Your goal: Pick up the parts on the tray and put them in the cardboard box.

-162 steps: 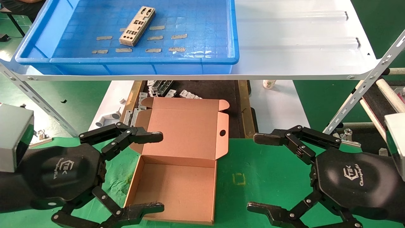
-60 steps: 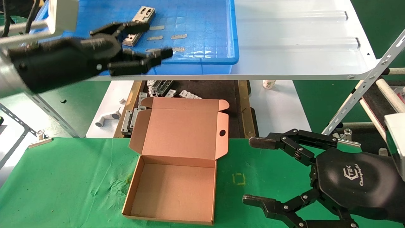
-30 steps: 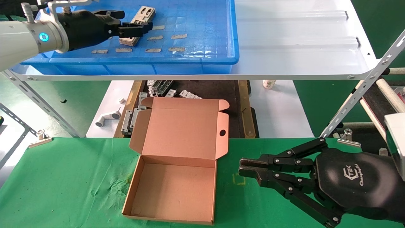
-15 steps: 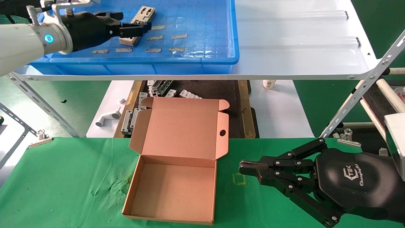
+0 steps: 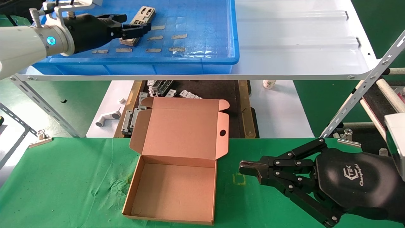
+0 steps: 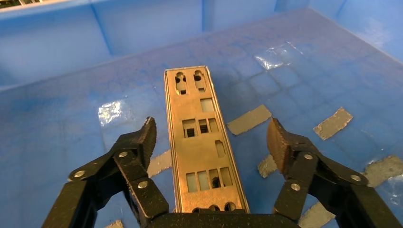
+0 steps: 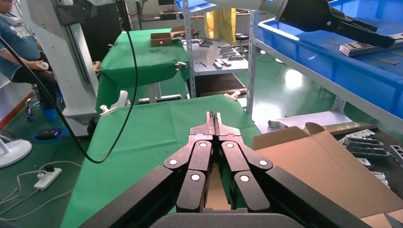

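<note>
One silvery punched metal plate [image 5: 143, 15] lies flat in the blue tray [image 5: 202, 60] on the upper shelf. My left gripper [image 5: 136, 30] reaches into the tray from the left. In the left wrist view it [image 6: 213, 137] is open, with one finger on each side of the plate [image 6: 202, 147] and a gap on both sides. The open cardboard box [image 5: 174, 186] sits empty on the green table, lid leaning back. My right gripper [image 5: 245, 167] is shut and empty, low over the green cloth to the right of the box; its wrist view [image 7: 213, 118] shows the fingers pressed together.
Several tan tape strips [image 5: 178, 36] are stuck to the tray floor around the plate. The white shelf [image 5: 300, 47] carries the tray, with slanted metal struts at both sides. Grey metal brackets [image 5: 159, 88] lie below the shelf behind the box.
My left gripper rose from beside the box to the tray and came over the plate, still open. My right gripper shut and stayed low. In the last half second almost nothing moved.
</note>
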`<move>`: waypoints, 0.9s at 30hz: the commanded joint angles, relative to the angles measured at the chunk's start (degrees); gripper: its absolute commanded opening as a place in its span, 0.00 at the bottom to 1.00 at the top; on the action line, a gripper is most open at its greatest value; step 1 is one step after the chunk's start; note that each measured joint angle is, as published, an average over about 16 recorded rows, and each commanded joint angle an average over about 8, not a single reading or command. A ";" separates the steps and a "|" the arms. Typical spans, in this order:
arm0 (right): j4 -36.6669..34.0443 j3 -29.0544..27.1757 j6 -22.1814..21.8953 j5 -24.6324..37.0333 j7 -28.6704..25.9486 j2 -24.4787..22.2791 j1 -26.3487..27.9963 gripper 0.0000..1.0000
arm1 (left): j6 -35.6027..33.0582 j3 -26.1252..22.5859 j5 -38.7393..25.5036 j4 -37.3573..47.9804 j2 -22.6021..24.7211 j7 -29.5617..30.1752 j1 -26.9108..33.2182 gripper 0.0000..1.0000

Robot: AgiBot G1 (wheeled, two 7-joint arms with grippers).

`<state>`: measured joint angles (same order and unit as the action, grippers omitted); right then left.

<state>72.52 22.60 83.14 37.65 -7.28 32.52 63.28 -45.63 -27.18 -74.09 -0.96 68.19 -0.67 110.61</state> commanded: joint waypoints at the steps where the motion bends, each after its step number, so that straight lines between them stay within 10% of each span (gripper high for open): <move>1: 0.00 0.00 0.00 0.00 0.00 0.00 0.00 0.00 | 0.16 -0.01 -0.02 0.24 0.07 -0.18 -0.02 0.00; 27: 0.00 0.01 0.00 -0.01 0.00 0.00 0.00 0.00 | 2.13 0.43 0.57 0.38 0.36 -1.75 0.34 0.00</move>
<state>72.52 22.61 83.14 37.64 -7.27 32.52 63.28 -43.68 -26.67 -73.41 -0.61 68.46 -2.41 111.02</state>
